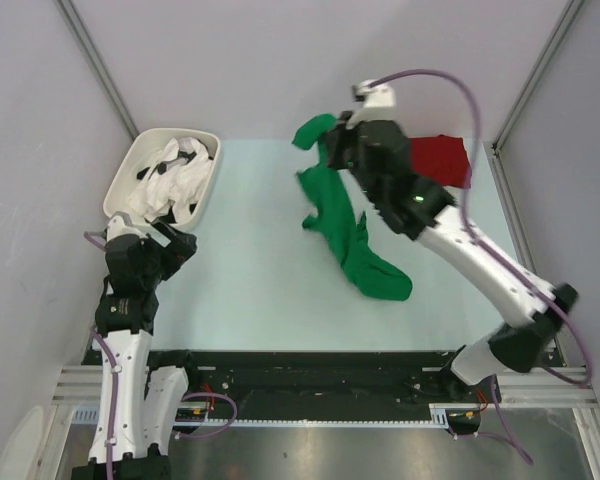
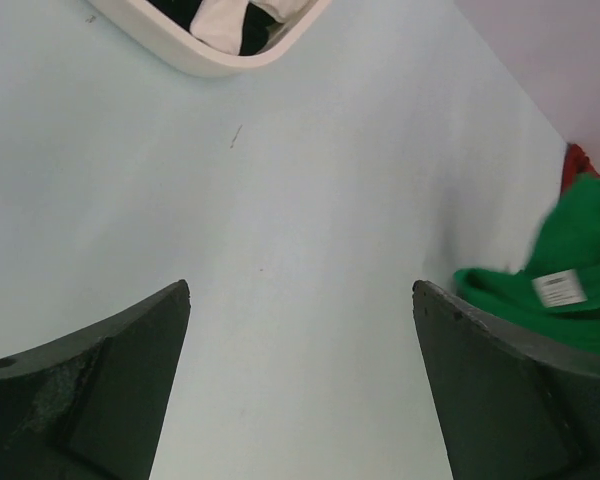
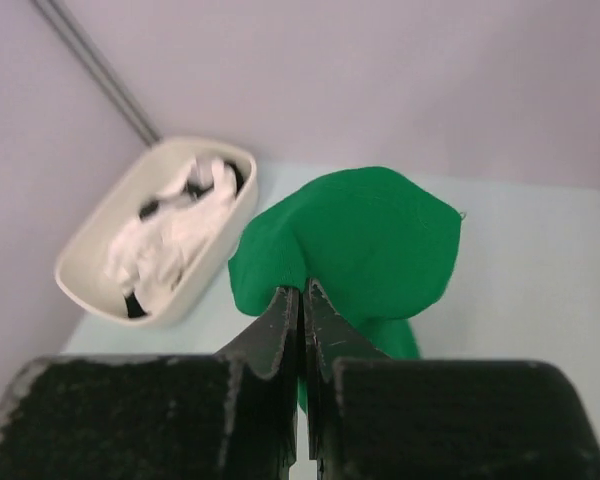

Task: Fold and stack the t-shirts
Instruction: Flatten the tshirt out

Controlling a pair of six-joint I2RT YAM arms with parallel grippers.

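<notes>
Red t-shirt [image 1: 442, 158] sat folded; we had right hand [image 3: 302, 300] pinching unfolded green t-shirt [image 1: 355, 245], left hand [image 2: 300, 380] spread idle.

My two arms are white shells with black joint housings, lilac cables looping off both. The right arm [image 1: 480, 265] shows a small green LED and a white wrist camera block. End effector fingers [image 2: 90, 390] are matte black, scuffed.
</notes>
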